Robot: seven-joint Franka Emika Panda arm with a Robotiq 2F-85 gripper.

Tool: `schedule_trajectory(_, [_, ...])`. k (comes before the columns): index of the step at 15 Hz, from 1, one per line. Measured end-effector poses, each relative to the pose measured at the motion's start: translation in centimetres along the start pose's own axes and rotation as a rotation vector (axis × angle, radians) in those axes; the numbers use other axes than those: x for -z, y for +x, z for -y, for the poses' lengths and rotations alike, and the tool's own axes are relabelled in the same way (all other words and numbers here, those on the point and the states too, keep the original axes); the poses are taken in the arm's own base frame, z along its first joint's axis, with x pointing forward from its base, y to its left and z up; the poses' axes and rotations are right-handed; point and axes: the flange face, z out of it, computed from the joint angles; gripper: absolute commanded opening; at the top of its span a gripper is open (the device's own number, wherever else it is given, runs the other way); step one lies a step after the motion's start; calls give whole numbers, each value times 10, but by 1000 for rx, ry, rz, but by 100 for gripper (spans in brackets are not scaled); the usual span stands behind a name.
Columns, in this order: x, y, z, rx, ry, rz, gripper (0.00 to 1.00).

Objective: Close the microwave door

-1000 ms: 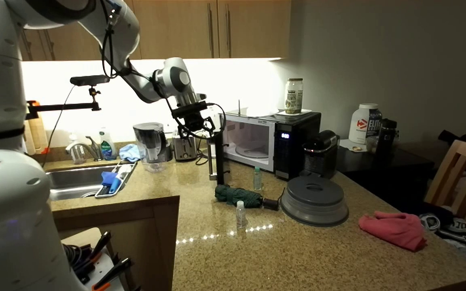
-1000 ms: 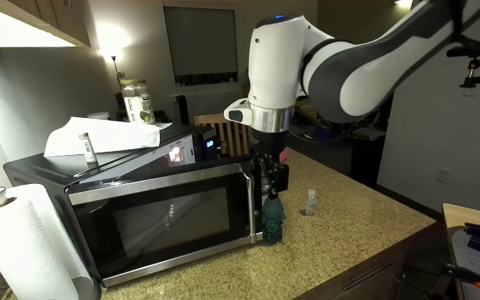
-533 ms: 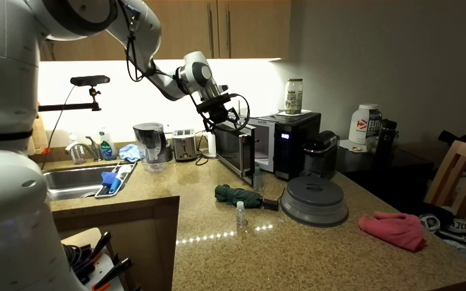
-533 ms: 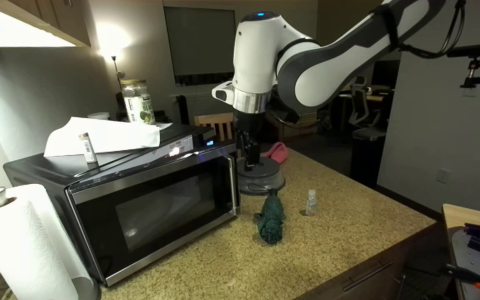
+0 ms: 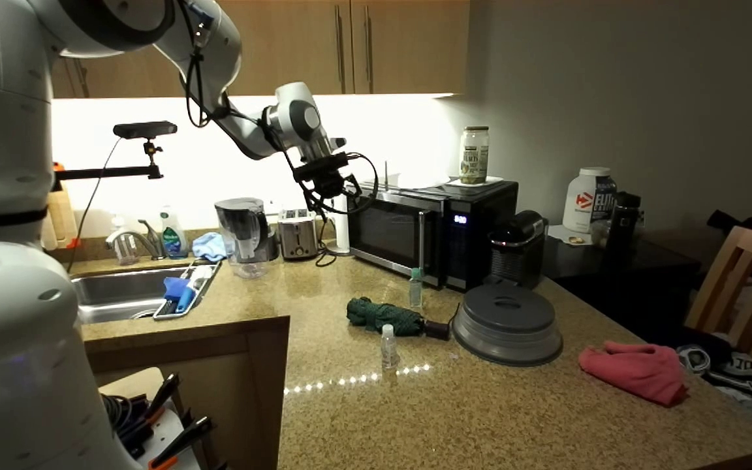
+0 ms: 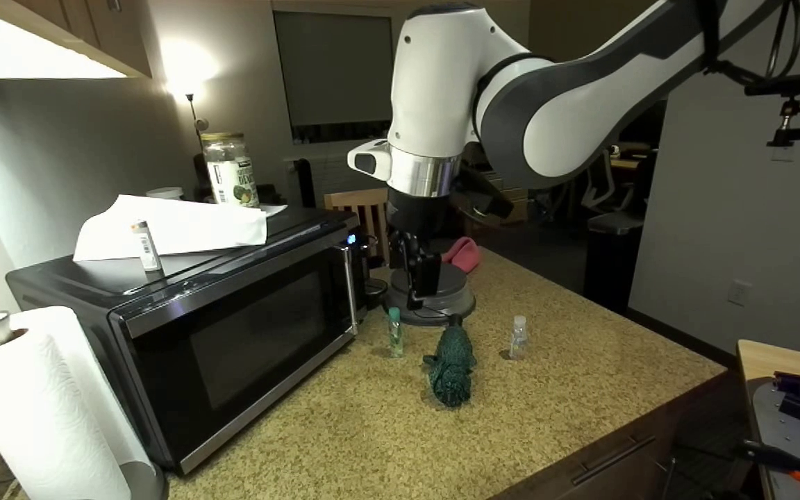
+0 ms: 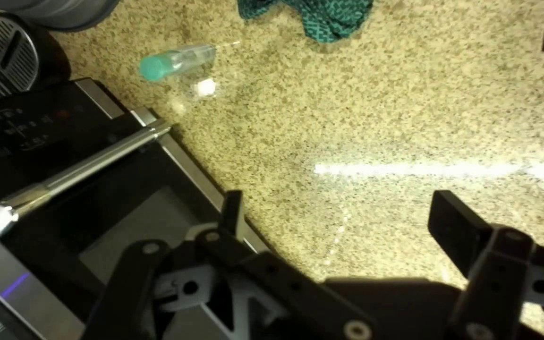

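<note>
The microwave (image 5: 484, 228) stands at the back of the counter; it also shows in another exterior view (image 6: 101, 285). Its black door (image 5: 382, 225), with a dark window and a silver handle (image 5: 422, 241), is nearly shut but still slightly ajar. The door also fills the lower left of the wrist view (image 7: 144, 222). My gripper (image 7: 338, 196) is open with widely spread fingers and nothing between them. In an exterior view the gripper (image 6: 417, 295) hangs in front of the door, to the right of its handle and apart from it.
A green-capped bottle (image 6: 396, 333), a dark green umbrella (image 6: 453, 364) and a clear bottle (image 6: 518, 337) stand or lie on the counter before the microwave. A grey dome (image 5: 506, 323) and a coffee maker (image 5: 516, 248) are beside it. A jar (image 5: 474, 155) stands on top.
The door has swung from partly open to nearly shut, still slightly ajar. My gripper moved toward the microwave with the door, then drew back a little from it.
</note>
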Motion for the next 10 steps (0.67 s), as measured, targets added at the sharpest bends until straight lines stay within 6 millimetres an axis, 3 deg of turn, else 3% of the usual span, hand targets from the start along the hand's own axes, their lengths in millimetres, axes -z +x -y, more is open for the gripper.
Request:
schedule_trajectory(6, [0, -2, 52, 3, 111, 27, 100])
schedule_trajectory(10, [-9, -10, 72, 0, 176, 107, 100])
